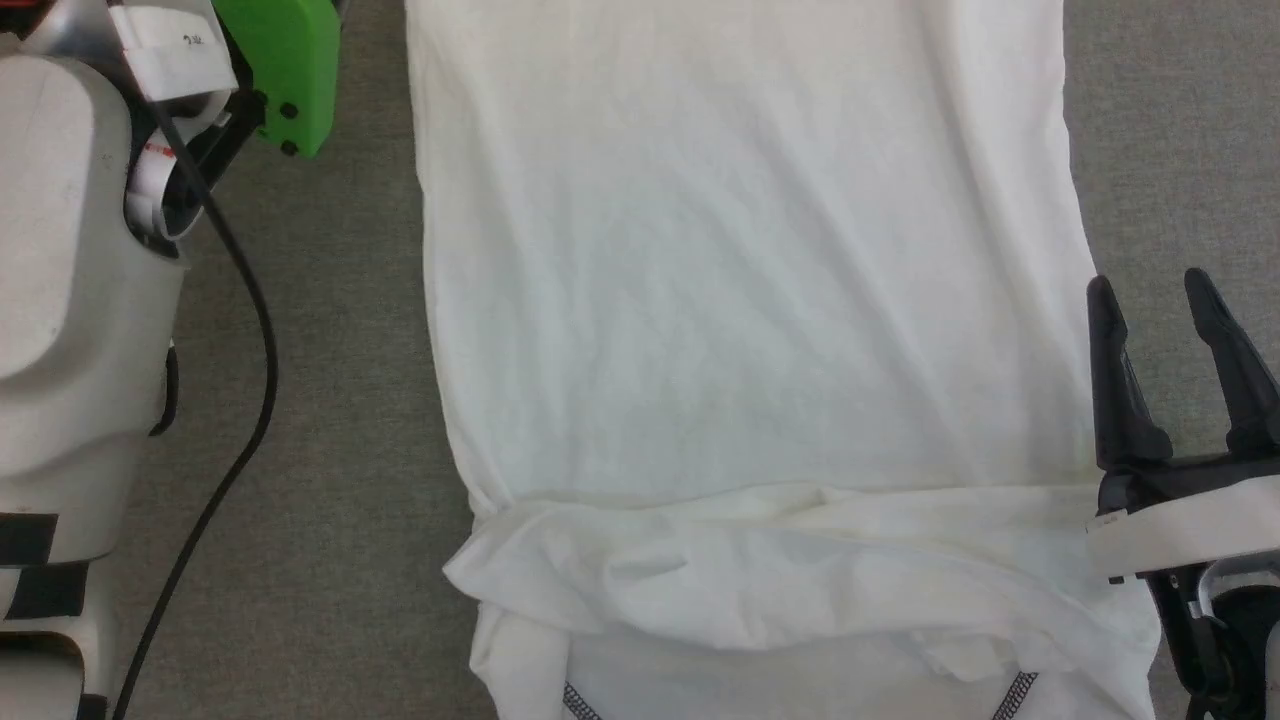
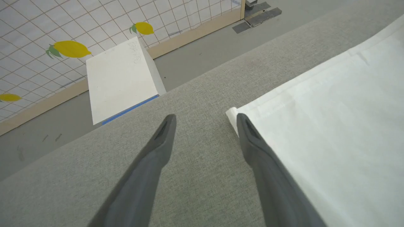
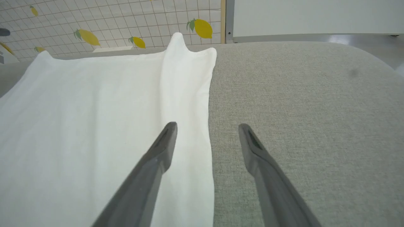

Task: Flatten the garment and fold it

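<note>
Both grippers stand wide open and empty: left gripper (image 2: 205,119) at a corner of the garment (image 1: 750,300), right gripper (image 1: 1150,290) along its edge (garment lies spread on the grey surface (image 1: 340,400)).

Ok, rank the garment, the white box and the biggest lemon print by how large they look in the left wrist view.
1. the garment, largest, though it lies nearest the camera.
2. the white box.
3. the lemon print, smallest and farthest, so true sizes stay unsure.
</note>
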